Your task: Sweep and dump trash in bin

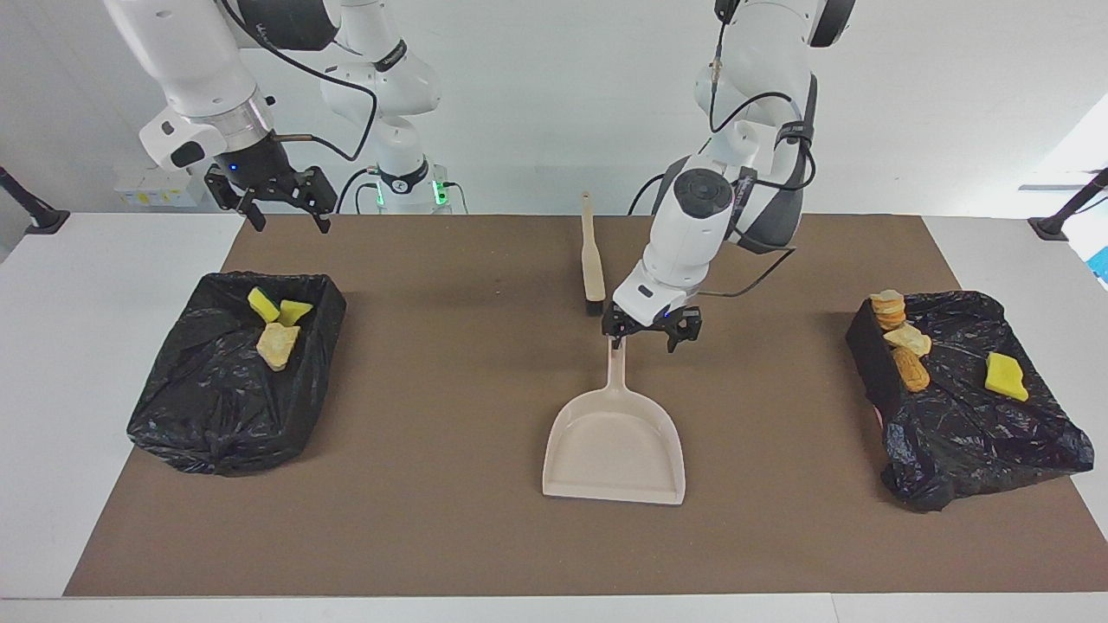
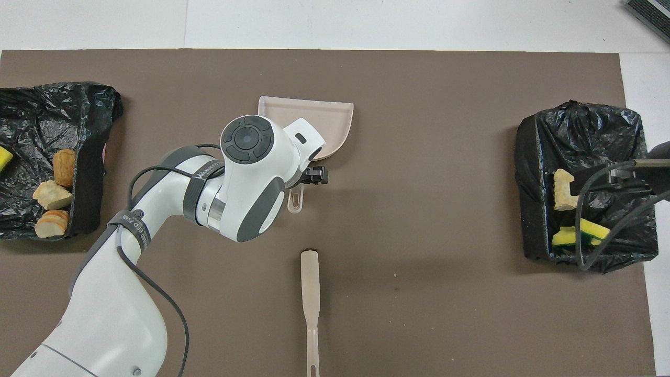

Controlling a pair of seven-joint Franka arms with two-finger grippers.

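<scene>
The trash (image 1: 277, 344) lies in two black bins (image 1: 225, 407), none on the surface (image 1: 433, 519). The left pincer (image 1: 645, 333), fingers apart, hovers over the handle of the empty dustpan (image 1: 615, 450). The right pincer (image 1: 281, 203), fingers apart, waits above its bin. The dumping looks done; next, retract clear of the brush (image 1: 592, 260).
</scene>
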